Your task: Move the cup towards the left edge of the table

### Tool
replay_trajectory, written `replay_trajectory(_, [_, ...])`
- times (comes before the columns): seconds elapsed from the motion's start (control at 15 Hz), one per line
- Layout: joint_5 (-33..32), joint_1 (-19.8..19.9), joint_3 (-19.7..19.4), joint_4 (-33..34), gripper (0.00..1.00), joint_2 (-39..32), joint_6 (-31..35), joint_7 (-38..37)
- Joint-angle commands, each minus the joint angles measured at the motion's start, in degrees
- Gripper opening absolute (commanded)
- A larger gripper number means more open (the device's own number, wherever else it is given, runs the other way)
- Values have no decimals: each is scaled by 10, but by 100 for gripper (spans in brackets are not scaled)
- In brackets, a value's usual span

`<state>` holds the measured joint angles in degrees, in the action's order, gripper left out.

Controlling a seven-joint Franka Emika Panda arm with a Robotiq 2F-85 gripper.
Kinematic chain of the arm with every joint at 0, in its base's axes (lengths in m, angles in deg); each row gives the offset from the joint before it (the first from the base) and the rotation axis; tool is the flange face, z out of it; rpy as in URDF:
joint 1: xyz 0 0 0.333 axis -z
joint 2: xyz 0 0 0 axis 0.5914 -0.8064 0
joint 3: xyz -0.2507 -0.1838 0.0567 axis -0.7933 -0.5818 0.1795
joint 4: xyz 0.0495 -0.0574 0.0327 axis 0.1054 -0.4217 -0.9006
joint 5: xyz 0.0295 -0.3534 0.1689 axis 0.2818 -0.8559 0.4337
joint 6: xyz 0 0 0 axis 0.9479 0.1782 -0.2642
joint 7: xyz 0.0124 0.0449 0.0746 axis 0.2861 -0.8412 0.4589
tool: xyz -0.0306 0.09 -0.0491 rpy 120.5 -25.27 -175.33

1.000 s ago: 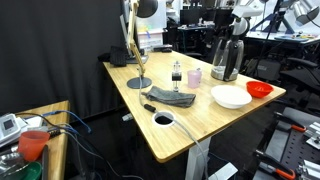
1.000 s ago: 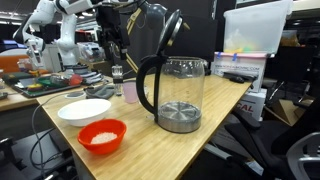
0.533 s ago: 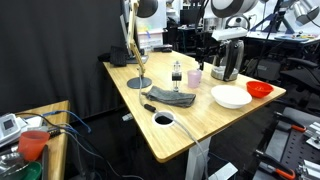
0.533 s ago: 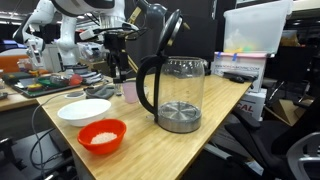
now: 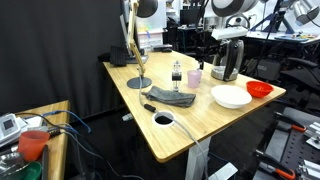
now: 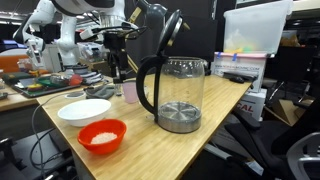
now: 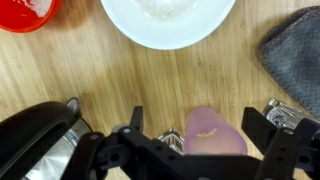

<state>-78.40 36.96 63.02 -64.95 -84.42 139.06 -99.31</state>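
The cup [image 5: 194,76], a small pale pink-lavender tumbler, stands upright on the light wood table [image 5: 190,135], beside the steel kettle [image 5: 225,60]. It also shows in an exterior view [image 6: 130,92] and in the wrist view [image 7: 213,137]. My gripper [image 7: 195,125] is open and hangs just above the cup, which sits between the two fingers, nearer the right one. No finger touches it. The gripper shows in both exterior views [image 5: 204,60] [image 6: 120,62].
A white bowl [image 5: 231,96] and a red bowl [image 5: 259,89] lie near the kettle. A grey cloth [image 5: 172,97], a small bottle [image 5: 176,72] and a desk lamp [image 5: 139,82] stand on the cup's other side. A smaller table holds a red cup [image 5: 33,145].
One second ago the arm was higher up. It has since come down above the cup. Nothing has moved in the last half second.
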Motion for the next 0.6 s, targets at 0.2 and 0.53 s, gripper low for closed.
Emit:
replay_trajectory(0.2, [30,1,-14,39,100,-52,9,-135])
replay_trajectory(0.53, [35,-8,-31,86,100,-111,25,-242])
